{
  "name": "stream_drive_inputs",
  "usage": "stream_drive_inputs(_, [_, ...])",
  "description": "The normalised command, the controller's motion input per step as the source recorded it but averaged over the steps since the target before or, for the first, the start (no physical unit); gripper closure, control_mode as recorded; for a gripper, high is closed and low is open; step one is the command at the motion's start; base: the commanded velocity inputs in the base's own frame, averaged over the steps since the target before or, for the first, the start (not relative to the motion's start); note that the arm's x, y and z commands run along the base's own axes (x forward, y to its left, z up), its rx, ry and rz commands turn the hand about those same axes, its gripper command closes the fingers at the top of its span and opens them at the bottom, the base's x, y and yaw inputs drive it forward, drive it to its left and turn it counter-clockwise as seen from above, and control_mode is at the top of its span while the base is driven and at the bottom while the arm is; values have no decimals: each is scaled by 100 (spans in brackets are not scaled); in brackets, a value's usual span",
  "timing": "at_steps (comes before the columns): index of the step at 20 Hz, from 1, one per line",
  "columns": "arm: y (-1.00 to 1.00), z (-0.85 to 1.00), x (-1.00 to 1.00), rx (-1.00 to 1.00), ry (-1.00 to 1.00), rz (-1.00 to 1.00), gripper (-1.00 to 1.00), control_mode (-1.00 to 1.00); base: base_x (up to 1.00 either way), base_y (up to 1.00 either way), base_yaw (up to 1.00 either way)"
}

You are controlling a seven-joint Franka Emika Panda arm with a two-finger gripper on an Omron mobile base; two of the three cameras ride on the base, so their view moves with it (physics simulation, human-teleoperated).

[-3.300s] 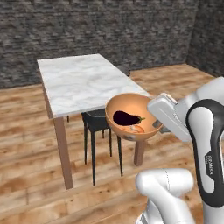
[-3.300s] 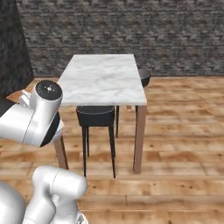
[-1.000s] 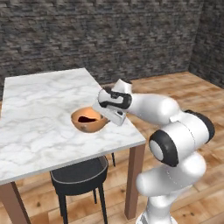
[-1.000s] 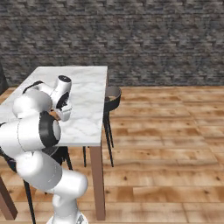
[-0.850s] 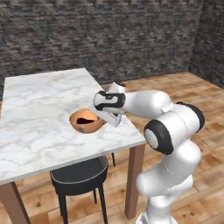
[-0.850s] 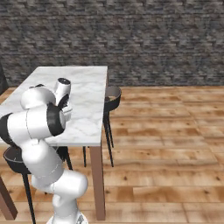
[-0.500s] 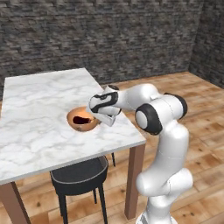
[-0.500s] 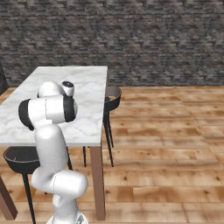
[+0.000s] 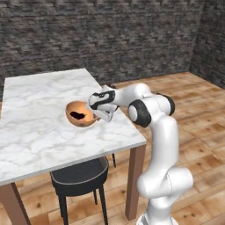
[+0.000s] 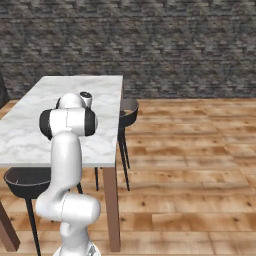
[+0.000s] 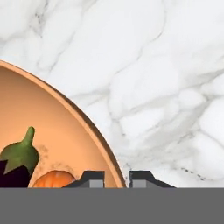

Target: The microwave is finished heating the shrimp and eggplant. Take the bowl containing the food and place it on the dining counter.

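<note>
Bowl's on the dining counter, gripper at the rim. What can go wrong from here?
1. The gripper straddles the bowl rim, one finger inside and one outside. Pulling away sideways before opening could drag or tip the bowl.
2. The inner finger sits close to the shrimp and eggplant; a careless retreat might knock them.
3. The bowl sits near the dining counter edge beside the arm, so a shove that way risks a fall.

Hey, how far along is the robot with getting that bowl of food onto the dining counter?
Nearly finished. The bowl already sits on the dining counter, with the eggplant and the shrimp inside. In hand: the gripper has one finger on each side of the bowl's rim, close against it; whether it is clamped, I cannot tell. Left: open, if not yet done, and pull the arm away.
</note>
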Motion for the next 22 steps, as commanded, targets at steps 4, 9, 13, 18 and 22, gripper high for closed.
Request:
stream_drive_inputs(4, [0,2,3,0,5,0,-100,-100,0,0,0])
stream_drive_inputs(9, [-14,52,-43,6,-3,-1,-100,-100,0,0,0])
stream_drive_inputs(13, [-36,77,-96,10,-18,0,-100,-100,0,0,0])
stream_drive_inputs(18, [-47,62,-100,8,-30,0,-100,-100,0,0,0])
stream_drive_inputs(22, [-48,14,-100,0,-35,2,-100,-100,0,0,0])
